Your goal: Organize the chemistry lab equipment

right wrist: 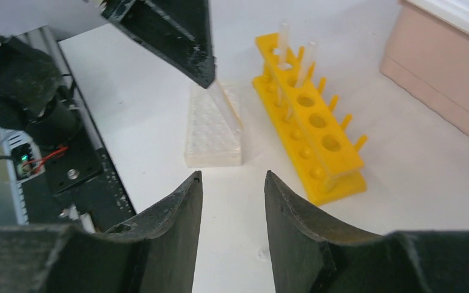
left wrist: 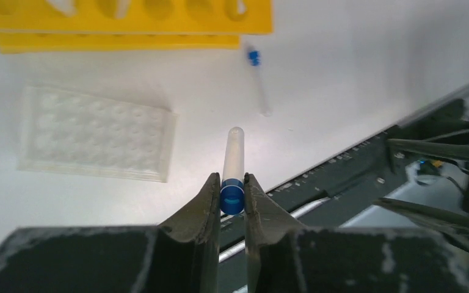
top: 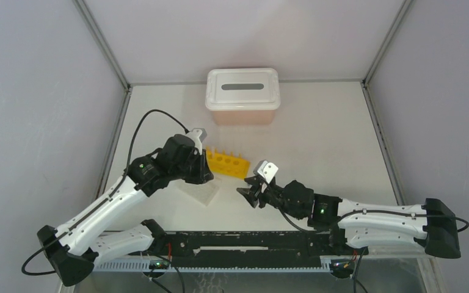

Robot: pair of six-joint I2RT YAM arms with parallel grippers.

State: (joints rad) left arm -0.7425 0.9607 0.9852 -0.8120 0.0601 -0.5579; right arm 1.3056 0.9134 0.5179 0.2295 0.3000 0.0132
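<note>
Bright even light, soft shadows, blurred foreground

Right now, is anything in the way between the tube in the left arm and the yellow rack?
Nothing I can see blocks it. The left fingers hold the blue-capped tube near the yellow rack. The well plate and a loose tube lie flat below, off to the sides.

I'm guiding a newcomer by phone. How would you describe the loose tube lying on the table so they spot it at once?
Find the yellow tube rack. On the white table just off one end of it, toward the arms' bases, lies the loose tube: thin, clear, blue-capped. Its twin tube is clamped by the cap in the left gripper; this one lies flat, gripped by nothing.
</note>
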